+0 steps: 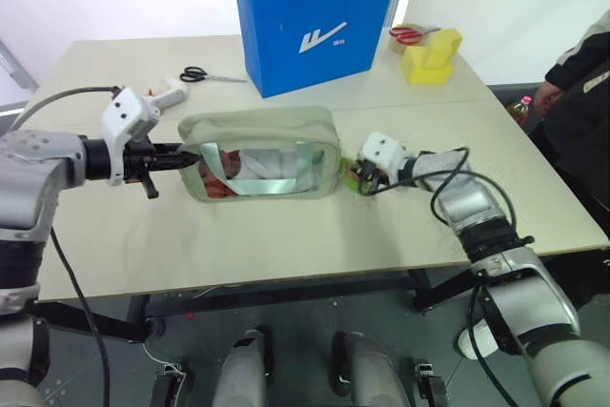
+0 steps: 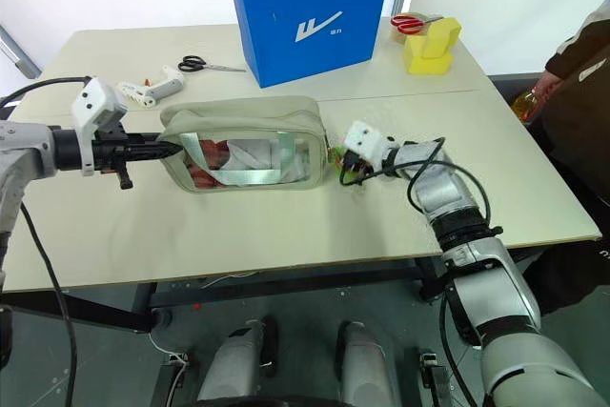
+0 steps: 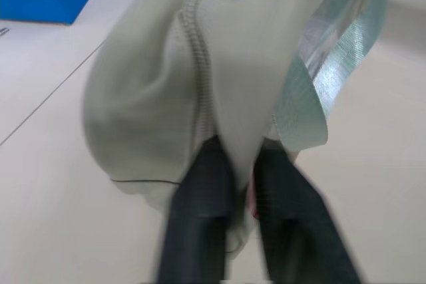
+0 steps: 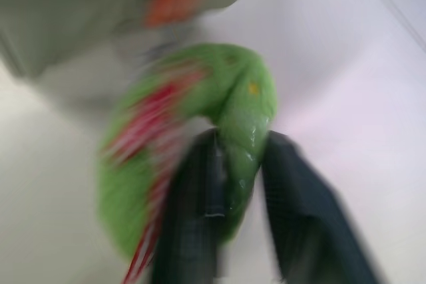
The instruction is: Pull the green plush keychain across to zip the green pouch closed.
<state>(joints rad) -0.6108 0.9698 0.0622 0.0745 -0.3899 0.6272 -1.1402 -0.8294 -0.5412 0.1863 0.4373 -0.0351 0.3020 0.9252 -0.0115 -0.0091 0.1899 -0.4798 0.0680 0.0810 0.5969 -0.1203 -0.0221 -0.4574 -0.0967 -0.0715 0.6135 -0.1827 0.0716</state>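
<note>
pouch [image 1: 259, 154] lies mid-surface [image 1: 286, 235]. left tool [image 3: 229, 194] pinches its end fabric to anchor it; right tool [image 4: 233, 184] grips keychain [image 4: 226, 118] at the opposite end, likely for pulling.

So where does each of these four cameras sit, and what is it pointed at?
Left and right eye: on the head, looking down over both arms at the pale sage-green fabric pouch on the beige table.
Left wrist: along the left gripper, its jaws around the pouch's end.
Right wrist: along the right gripper, its jaws around the lime-green plush keychain.
All share the pouch.
</note>
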